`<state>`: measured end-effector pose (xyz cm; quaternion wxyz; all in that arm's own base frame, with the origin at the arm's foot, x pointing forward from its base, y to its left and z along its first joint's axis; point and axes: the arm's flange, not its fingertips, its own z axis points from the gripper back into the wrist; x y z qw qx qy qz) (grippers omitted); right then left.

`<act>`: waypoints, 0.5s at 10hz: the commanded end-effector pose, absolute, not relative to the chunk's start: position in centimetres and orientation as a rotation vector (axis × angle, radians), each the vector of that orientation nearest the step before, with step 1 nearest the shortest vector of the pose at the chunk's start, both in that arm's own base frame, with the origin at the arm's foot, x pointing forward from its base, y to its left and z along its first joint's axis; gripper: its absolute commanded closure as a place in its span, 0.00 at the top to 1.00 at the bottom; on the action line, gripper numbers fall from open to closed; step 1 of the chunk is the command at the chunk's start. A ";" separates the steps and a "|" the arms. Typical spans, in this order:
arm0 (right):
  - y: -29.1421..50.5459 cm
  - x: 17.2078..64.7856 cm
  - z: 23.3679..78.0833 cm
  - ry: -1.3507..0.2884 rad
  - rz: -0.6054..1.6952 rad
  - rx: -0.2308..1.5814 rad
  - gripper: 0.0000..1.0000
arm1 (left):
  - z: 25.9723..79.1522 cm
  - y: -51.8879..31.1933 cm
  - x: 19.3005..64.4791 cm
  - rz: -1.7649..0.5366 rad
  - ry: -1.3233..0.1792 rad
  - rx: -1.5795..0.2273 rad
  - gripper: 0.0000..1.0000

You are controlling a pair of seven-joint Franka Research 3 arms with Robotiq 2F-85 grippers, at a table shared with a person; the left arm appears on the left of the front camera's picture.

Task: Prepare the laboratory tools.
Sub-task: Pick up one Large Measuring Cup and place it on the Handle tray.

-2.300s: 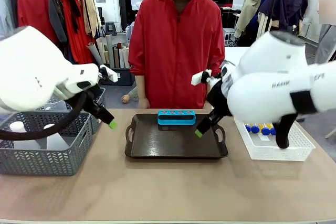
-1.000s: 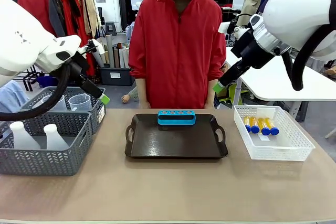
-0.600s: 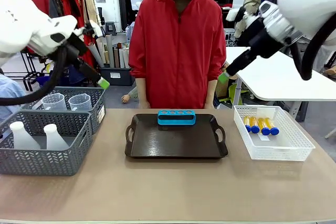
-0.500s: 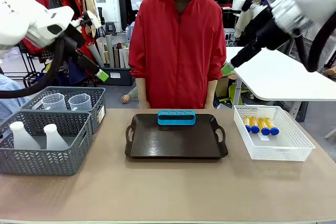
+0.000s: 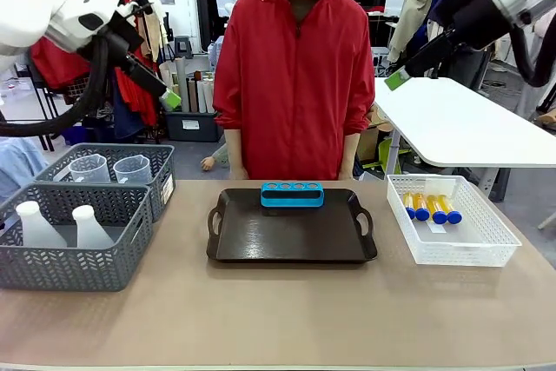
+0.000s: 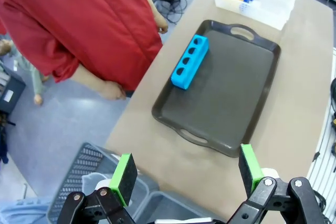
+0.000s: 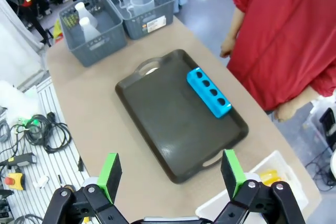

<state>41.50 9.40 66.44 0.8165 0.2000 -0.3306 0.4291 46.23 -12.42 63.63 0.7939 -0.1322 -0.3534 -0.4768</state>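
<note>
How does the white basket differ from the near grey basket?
The white basket sits to the robot's right of the tray; the near grey basket sits to its left. The white basket holds blue-capped orange tubes lying flat; the grey one holds two white flasks standing upright. Both are open mesh baskets on the table.
</note>
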 end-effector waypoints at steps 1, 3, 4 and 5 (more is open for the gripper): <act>8.4 43.1 67.0 -0.714 0.958 0.430 1.00 | 64.7 -11.9 45.7 -1.055 -0.794 -0.283 1.00; 7.5 44.0 67.6 -0.718 0.955 0.419 1.00 | 65.7 -11.9 44.7 -1.061 -0.800 -0.270 1.00; 7.2 44.2 67.6 -0.715 0.955 0.422 1.00 | 66.1 -11.8 44.3 -1.065 -0.797 -0.285 1.00; 6.9 44.3 67.6 -0.718 0.958 0.422 1.00 | 66.4 -11.7 43.7 -1.062 -0.796 -0.283 1.00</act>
